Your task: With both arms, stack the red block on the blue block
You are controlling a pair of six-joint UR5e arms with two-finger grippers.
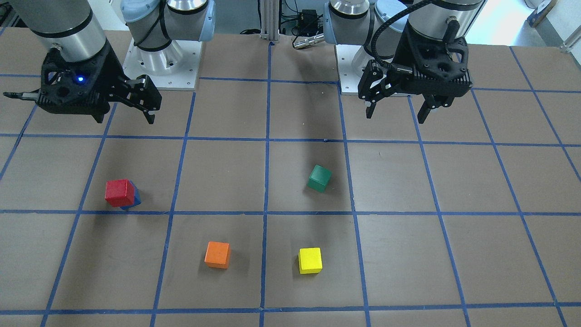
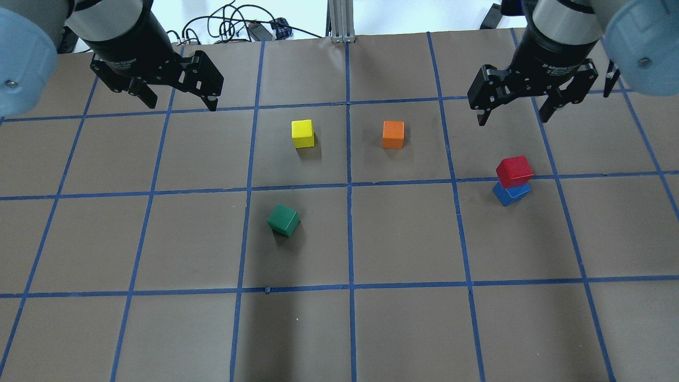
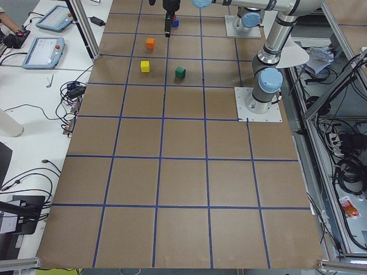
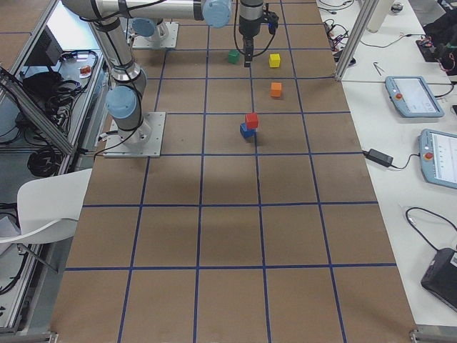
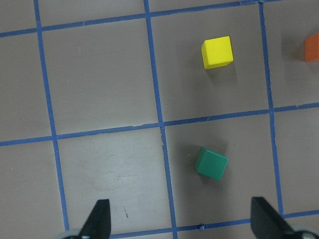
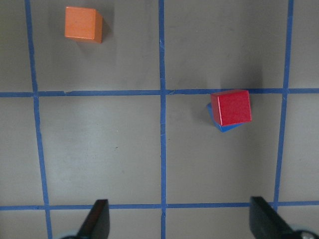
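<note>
The red block [image 2: 514,170] sits on top of the blue block [image 2: 512,193], turned slightly askew, on the table's right side. The stack also shows in the front view, red block [image 1: 119,192] on blue block [image 1: 134,198], and in the right wrist view, red block [image 6: 231,107] on blue block [image 6: 227,127]. My right gripper [image 2: 512,118] is open and empty, raised above the table just beyond the stack. My left gripper [image 2: 180,103] is open and empty, raised over the far left. Neither touches a block.
A green cube [image 2: 284,219], a yellow cube [image 2: 302,133] and an orange cube [image 2: 393,134] lie singly around the table's middle. The brown table [image 2: 403,329] has a grid of blue tape. The arm bases [image 1: 163,63] stand at the robot's edge.
</note>
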